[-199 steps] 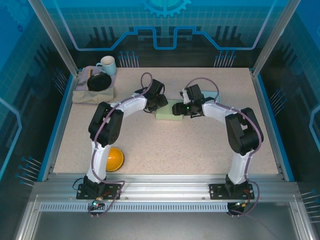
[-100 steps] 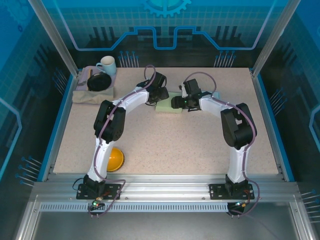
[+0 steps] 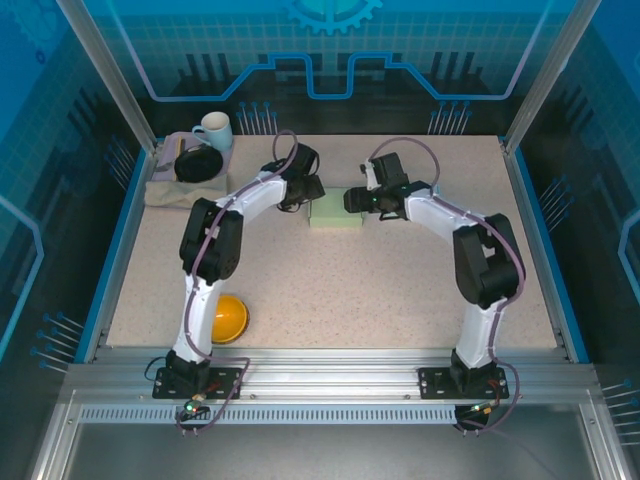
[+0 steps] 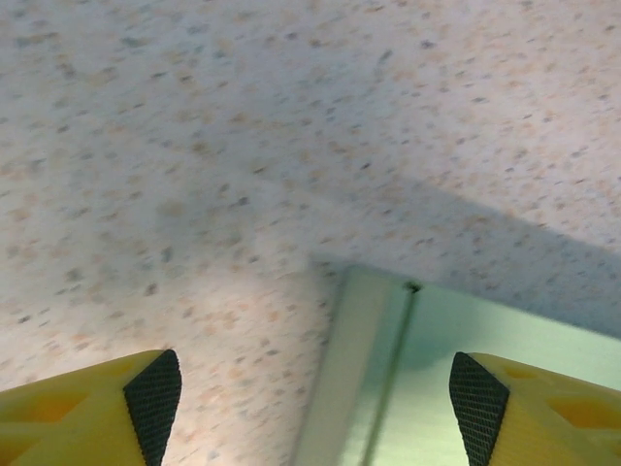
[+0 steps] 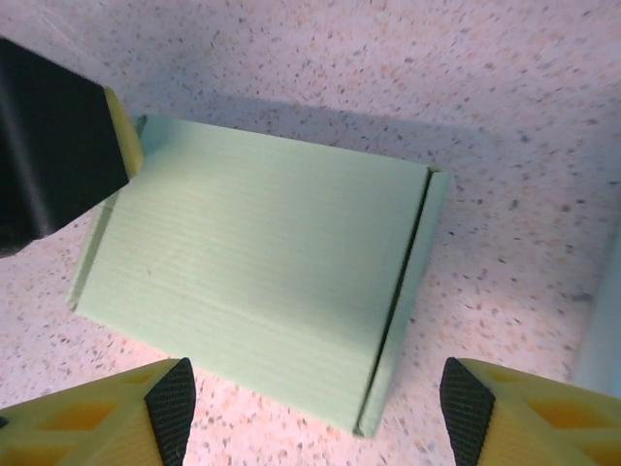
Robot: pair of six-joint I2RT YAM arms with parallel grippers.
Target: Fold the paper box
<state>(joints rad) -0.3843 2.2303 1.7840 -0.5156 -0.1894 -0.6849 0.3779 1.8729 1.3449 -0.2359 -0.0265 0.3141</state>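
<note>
The paper box [image 3: 336, 213] is pale green, closed and flat on the table between the two arms. My left gripper [image 3: 306, 191] hovers at its left end, open, with nothing between its fingers. In the left wrist view a corner of the paper box [image 4: 485, 340] sits under the open left gripper [image 4: 315, 408], nearer the right finger [image 4: 478, 408]. My right gripper [image 3: 357, 201] is at the box's right end, open and empty. In the right wrist view the paper box [image 5: 262, 272] lies just beyond the right gripper [image 5: 318, 413], and the black body of the left gripper [image 5: 49, 146] hangs over its far left corner.
A mug [image 3: 213, 130] and a black round object [image 3: 197, 163] sit on a folded cloth [image 3: 180, 190] at the back left. An orange bowl [image 3: 229, 318] lies by the left arm's base. A pale blue box [image 3: 427, 187] lies right of the box.
Both grippers have moved a little toward the far side, and the box still lies flat between them. The left jaws have spread wider; the right jaws barely changed.
</note>
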